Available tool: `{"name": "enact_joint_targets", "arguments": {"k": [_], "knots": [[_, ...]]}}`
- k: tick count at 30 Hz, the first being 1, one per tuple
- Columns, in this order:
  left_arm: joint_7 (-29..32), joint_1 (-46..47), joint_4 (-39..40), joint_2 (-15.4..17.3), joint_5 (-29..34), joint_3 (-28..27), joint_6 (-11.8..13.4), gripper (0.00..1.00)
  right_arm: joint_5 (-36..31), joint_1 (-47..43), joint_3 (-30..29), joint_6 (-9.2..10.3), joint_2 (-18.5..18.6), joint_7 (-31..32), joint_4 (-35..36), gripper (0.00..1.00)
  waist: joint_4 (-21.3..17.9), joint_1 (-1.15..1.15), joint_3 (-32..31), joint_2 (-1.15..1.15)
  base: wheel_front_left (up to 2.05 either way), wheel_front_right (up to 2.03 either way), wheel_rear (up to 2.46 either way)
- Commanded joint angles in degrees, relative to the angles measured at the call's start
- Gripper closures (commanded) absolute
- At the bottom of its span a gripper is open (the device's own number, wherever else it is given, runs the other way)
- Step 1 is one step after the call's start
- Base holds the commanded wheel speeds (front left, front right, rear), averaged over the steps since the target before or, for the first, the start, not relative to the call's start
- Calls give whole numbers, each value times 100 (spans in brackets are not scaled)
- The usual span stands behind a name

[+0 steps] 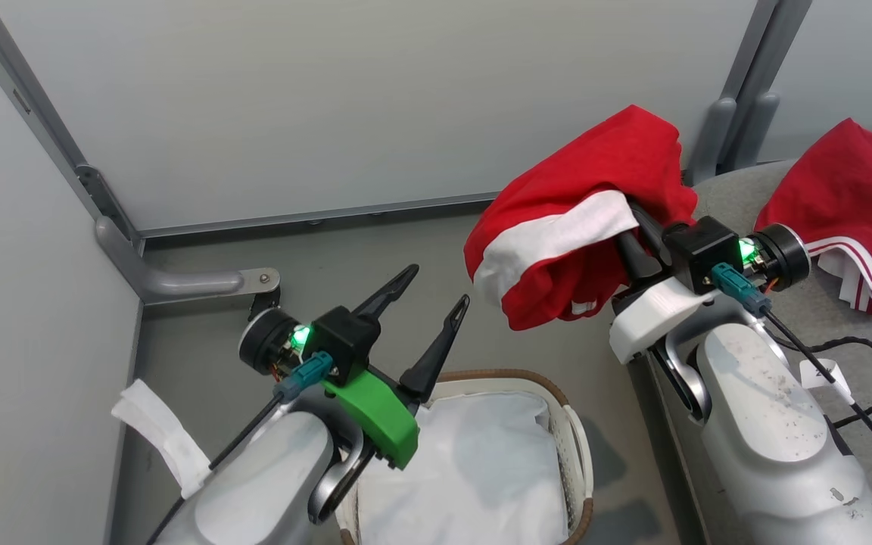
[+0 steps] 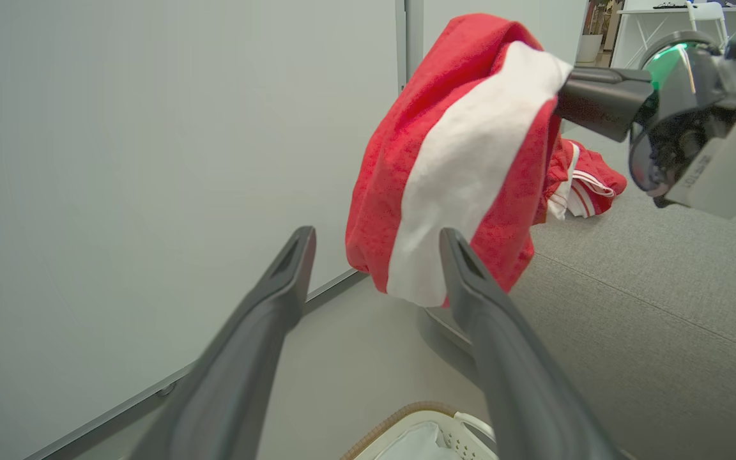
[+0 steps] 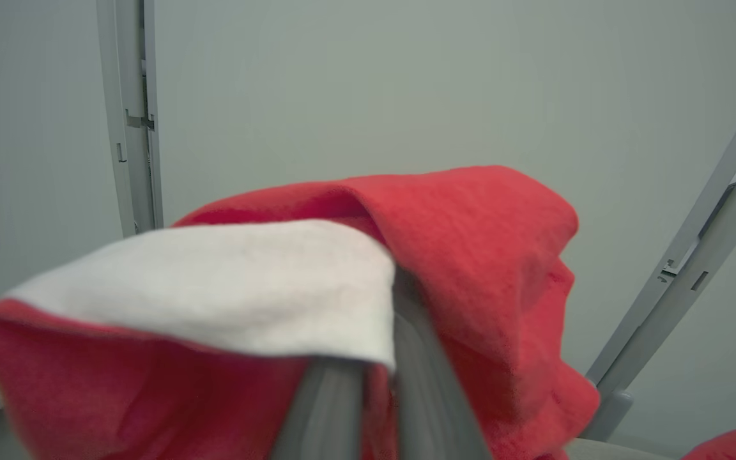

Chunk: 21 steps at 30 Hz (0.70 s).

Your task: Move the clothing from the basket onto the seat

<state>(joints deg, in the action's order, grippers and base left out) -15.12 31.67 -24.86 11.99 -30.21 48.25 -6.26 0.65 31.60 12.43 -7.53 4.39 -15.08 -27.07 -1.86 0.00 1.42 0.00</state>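
One piece of the clothing [image 1: 595, 189], red with a broad white band, hangs draped over my right gripper [image 1: 629, 219], which is shut on it above the floor beside the seat's edge. The cloth hides the fingertips [image 3: 419, 358]. In the left wrist view this garment [image 2: 457, 160] dangles just beyond my left gripper [image 2: 377, 236]. My left gripper [image 1: 439, 284] is open and holds nothing, raised above the basket [image 1: 561, 405]. Another red garment [image 1: 845, 197] lies on the grey seat [image 1: 739, 189].
A plain white sheet [image 1: 474, 462] lines the basket. Grey partition walls with metal posts [image 1: 739, 83] and a floor bracket [image 1: 179, 284] close the corner behind. A black cable [image 1: 871, 393] trails over the seat next to my right forearm.
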Motion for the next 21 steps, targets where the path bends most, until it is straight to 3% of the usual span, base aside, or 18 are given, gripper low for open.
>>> {"name": "enact_joint_targets", "arguments": {"k": [1,11,21], "knots": [[-3,-295,-44,-99,139,-165,-52,0,-50,-89,-73,8,52,-13,39,100,-15,0,16,0,0,0,0],[-3,-847,-22,-452,508,-641,-120,0,-115,-141,-249,8,134,-13,74,100,-321,0,131,0,0,0,0],[-2,-928,202,-655,682,-720,-127,0,-157,-167,-407,8,273,-13,79,100,-1268,0,442,0,0,0,0]]}}
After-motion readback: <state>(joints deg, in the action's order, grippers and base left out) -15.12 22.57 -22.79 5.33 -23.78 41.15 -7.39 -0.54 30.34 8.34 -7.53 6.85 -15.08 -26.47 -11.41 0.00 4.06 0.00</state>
